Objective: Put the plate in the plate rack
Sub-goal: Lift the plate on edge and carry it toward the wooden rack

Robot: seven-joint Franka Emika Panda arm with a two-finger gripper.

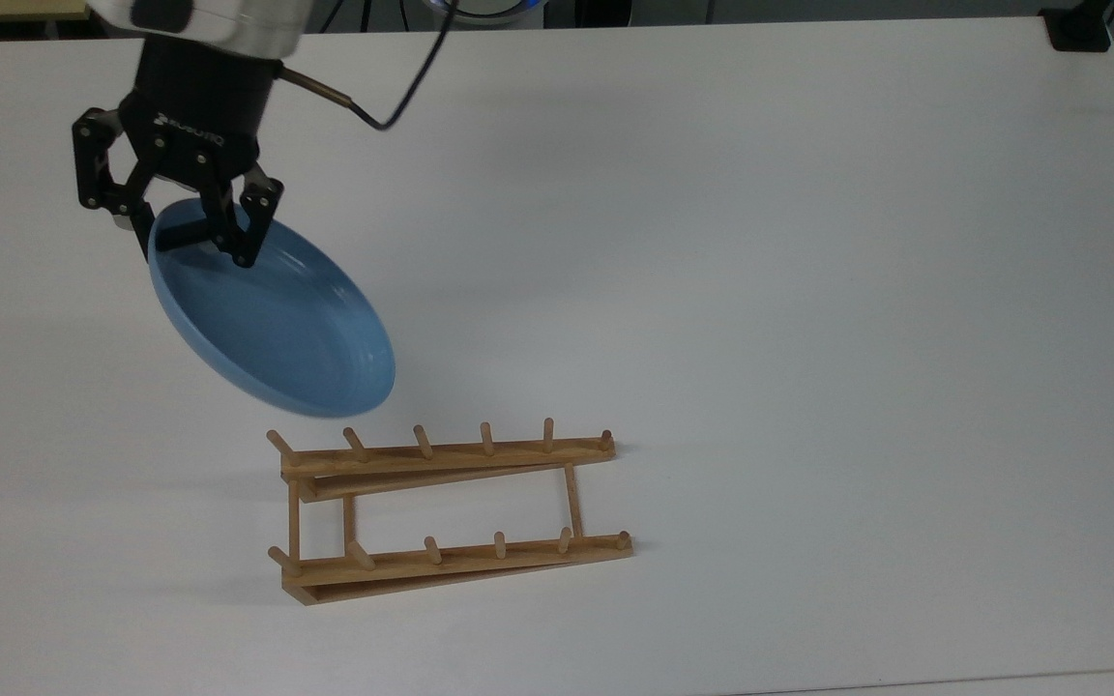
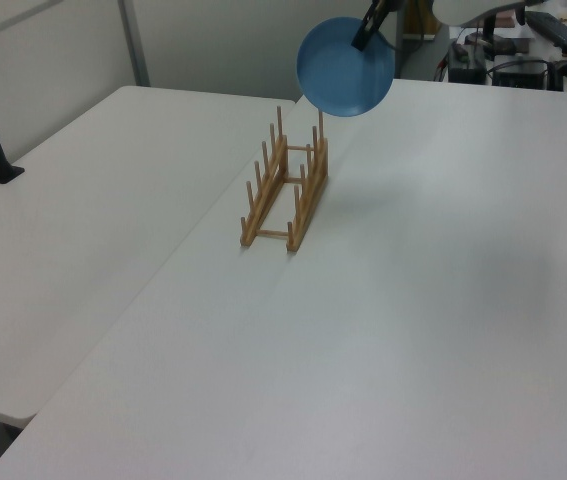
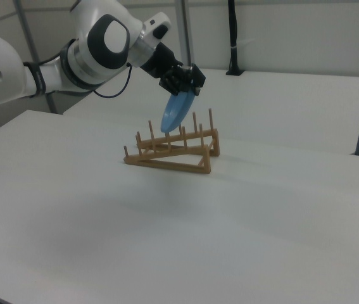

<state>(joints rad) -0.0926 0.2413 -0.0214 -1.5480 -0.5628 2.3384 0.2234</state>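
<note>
The plate [image 1: 272, 324] is judged stiff, glossy, slippery and breakable, so it is best held at the raised rim. It is light blue with faint rings. It is clamped by the gripper [image 1: 191, 232] at the top view's upper left, tilted, above the rack [image 1: 451, 510].

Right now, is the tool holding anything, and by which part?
Yes. The tool is shut on the blue plate, pinching its rim at the upper edge. The plate hangs tilted in the air, above the wooden plate rack and clear of it.
</note>
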